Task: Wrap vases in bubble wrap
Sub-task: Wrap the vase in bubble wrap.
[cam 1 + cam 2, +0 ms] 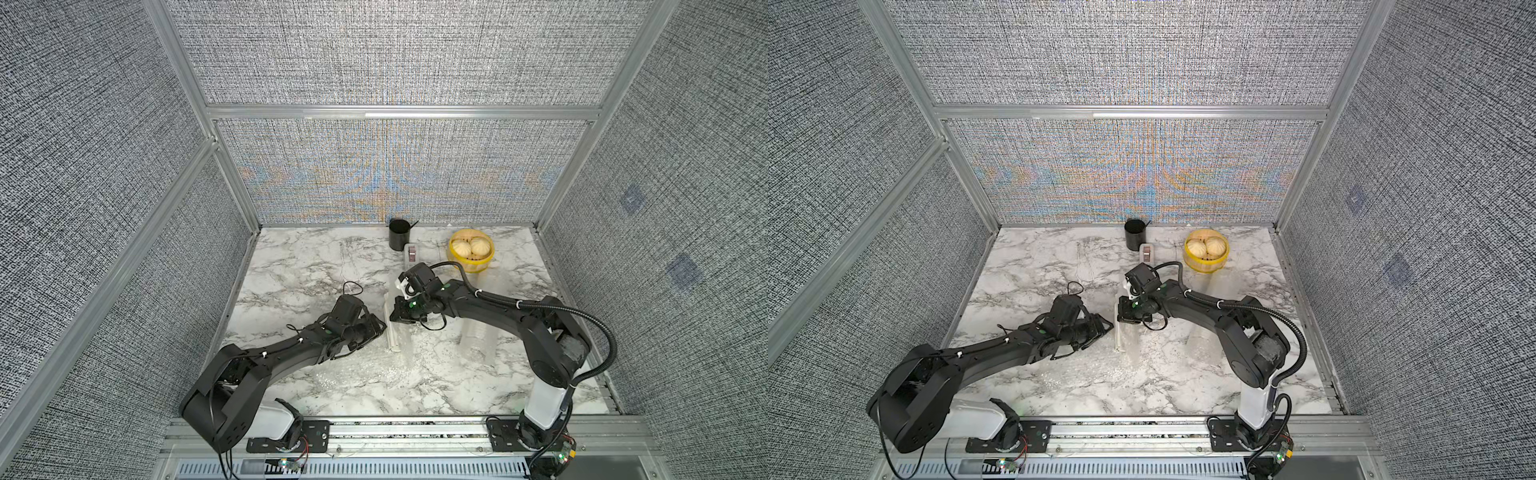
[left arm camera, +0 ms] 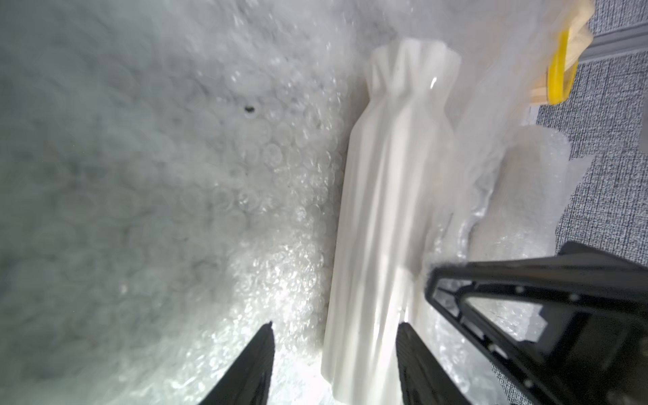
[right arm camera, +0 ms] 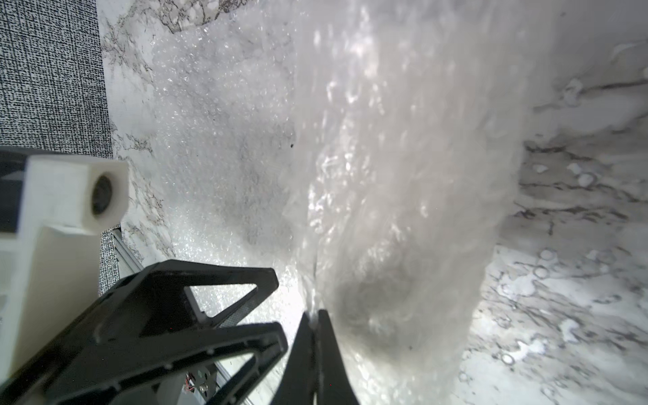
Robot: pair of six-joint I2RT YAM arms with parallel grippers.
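Table: marble top (image 1: 291,266), closed in by grey fabric walls.
Vase: tall, white and ribbed (image 2: 385,210). It lies on its side on the wrap, mid-table, between the two grippers. In both top views only a narrow white strip of the vase (image 1: 394,338) (image 1: 1119,336) shows. Its flared mouth is at the end nearer the basket.
Wrap: a clear bubbled sheet (image 2: 210,175), flat on the table under the vase. On the right arm's side of the vase, part of the wrap (image 3: 403,175) is raised off the table.
Left gripper: (image 1: 382,329) low over the wrap and released, grasping nothing. Its fingers (image 2: 252,364) stand apart on either side of the vase's base end. One finger is clear of the vase, with wrap showing in the gap. The other is right at the vase's side; whether it touches I cannot tell.
Right gripper: (image 3: 313,315) clenched, with its tips pinching the raised wrap. It is just across the vase from the left gripper.
Roll: a bundle of bubbled plastic (image 1: 478,336) lying under the right arm, apart from the vase. What it holds I cannot tell.
Cup: black and upright (image 1: 399,235), at the back wall.
Basket: yellow-rimmed (image 1: 486,264), back right, with two pale buns inside.
Box: small and white (image 1: 411,253), between cup and basket.
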